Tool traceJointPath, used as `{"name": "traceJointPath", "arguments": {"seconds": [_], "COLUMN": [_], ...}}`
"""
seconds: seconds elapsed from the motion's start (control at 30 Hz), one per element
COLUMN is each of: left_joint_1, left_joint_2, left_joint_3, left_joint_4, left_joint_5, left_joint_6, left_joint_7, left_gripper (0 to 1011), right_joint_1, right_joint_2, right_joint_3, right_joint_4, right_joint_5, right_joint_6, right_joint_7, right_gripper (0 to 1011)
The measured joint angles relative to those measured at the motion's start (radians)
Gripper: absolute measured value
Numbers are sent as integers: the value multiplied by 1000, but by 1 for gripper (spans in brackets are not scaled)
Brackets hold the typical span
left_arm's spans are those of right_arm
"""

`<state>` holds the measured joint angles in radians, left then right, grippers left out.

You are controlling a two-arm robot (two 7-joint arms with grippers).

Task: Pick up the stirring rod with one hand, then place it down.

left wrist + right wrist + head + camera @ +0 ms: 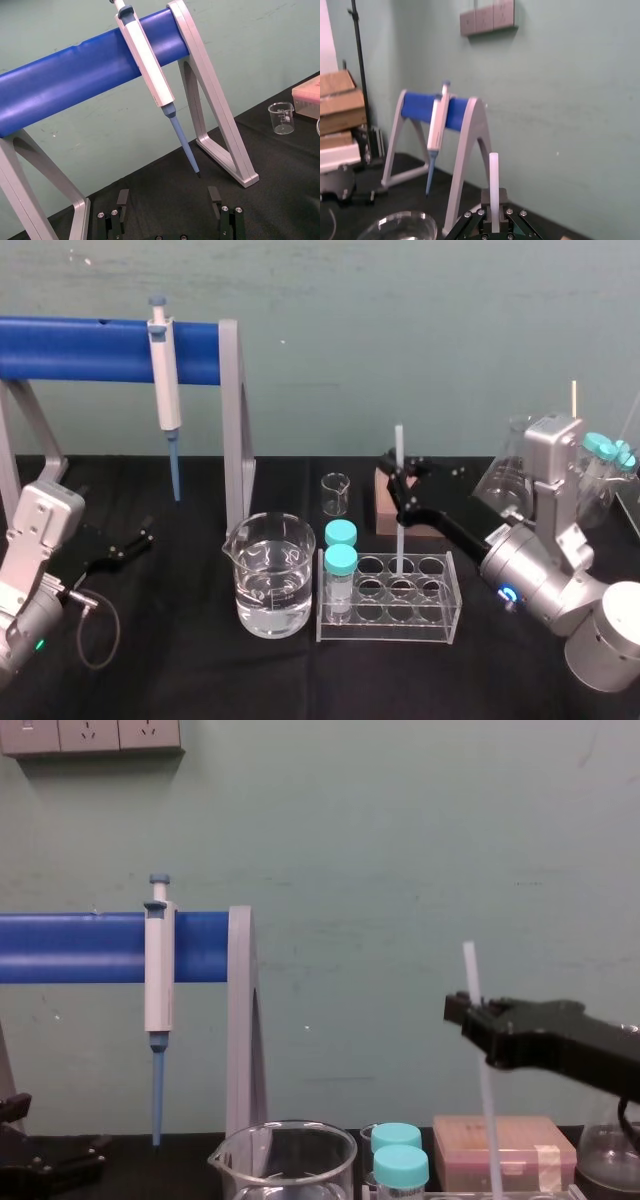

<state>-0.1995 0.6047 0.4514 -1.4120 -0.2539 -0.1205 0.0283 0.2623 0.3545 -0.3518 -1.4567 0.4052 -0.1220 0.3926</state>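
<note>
The stirring rod, a thin translucent white stick, stands nearly upright over the clear tube rack, and its lower end reaches down among the rack's holes. My right gripper is shut on the rod partway up, coming in from the right. Seen from the chest, the rod sticks out above the black right gripper and runs down past it. The right wrist view has the rod rising from between the fingers. My left gripper rests open at the table's left, its fingers spread wide with nothing between them.
A white pipette with a blue tip hangs on the blue-barred stand at back left. A large beaker of water sits left of the rack, which holds two teal-capped vials. A small beaker, a brown box and a flask stand behind.
</note>
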Motion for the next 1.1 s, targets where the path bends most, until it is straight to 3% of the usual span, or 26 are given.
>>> {"name": "traceJointPath", "arguments": {"seconds": [0.4, 0.6, 1.1], "left_joint_1": [0, 0, 0], "left_joint_2": [0, 0, 0], "left_joint_3": [0, 0, 0], "left_joint_4": [0, 0, 0], "left_joint_5": [0, 0, 0], "left_joint_6": [0, 0, 0], "left_joint_7": [0, 0, 0], "left_gripper": [1000, 1000, 1000], "right_joint_1": [1, 7, 2], "right_joint_2": [2, 9, 22], "right_joint_3": [110, 131, 137], "right_joint_4": [-133, -147, -141], "right_joint_5": [27, 28, 27], "right_joint_6": [-34, -29, -7], "right_joint_7": [-10, -9, 8], "right_gripper": [72, 72, 72]}}
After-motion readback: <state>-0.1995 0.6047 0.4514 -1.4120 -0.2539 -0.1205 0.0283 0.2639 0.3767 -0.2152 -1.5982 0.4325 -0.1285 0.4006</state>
